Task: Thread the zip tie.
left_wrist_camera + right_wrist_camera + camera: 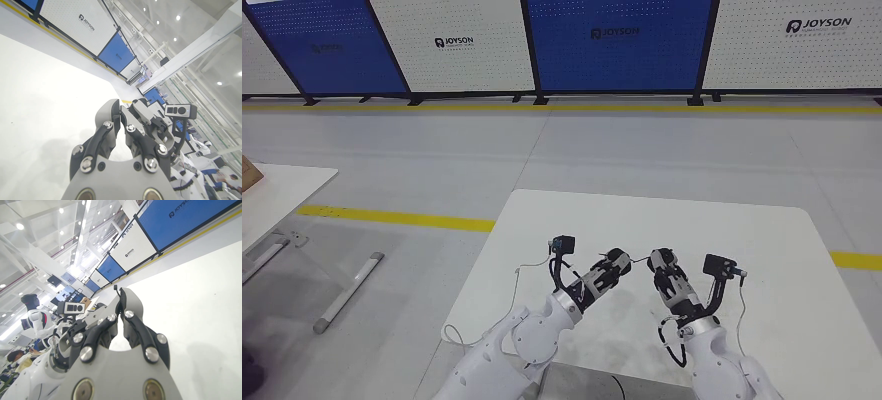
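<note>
The right gripper (pixel 119 300) was clamped on the black zip tie (pixel 115 288), with the tie's head projecting just past the fingertips, above the near half of the white table (pixel 762 240). The left gripper (pixel 119 109) was pinched closed above the same part of the table; a small dark piece between its pads appeared to be the strap's free end. The tie is judged light, thin, springy and smooth, so it may twist or slip. Hold the strap close behind the head and close behind the tip to limit flexing during insertion.
</note>
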